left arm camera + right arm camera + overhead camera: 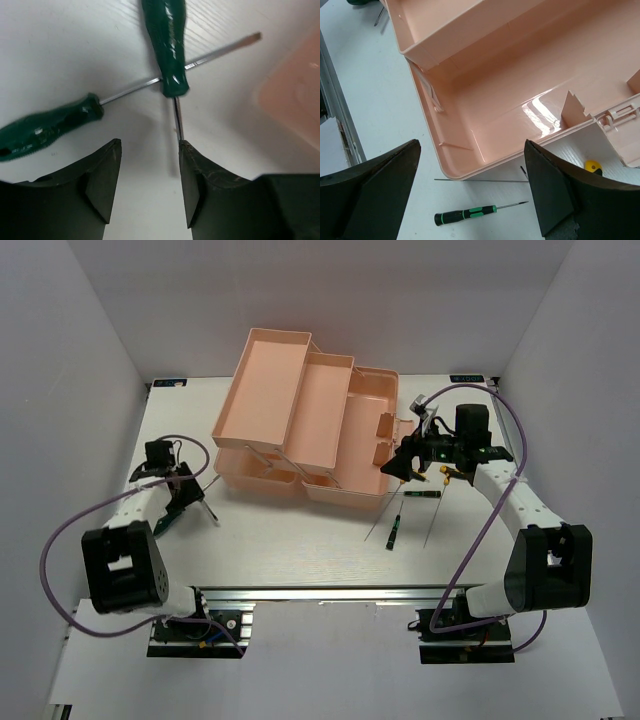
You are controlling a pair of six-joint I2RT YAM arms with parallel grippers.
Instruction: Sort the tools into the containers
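Observation:
The salmon-pink toolbox [300, 420] stands open at the table's middle with its trays fanned out. My left gripper [186, 488] is open and empty, low over the table left of the box. Just ahead of it [150, 145] two dark green screwdrivers lie crossed, one [165, 45] over the shaft of the other [45, 127]. My right gripper [400, 466] is open and empty, above the box's front right corner [520, 100]. Below it lie a slim black-green screwdriver [465, 215], a thin bare shaft [480, 180] and a yellow-black handle [592, 166].
Right of the box lie another black-green screwdriver [425, 494], one pointing away from me [393, 530] and long thin shafts [432, 525]. White walls close the left, right and back. An aluminium rail [320, 592] runs along the near edge.

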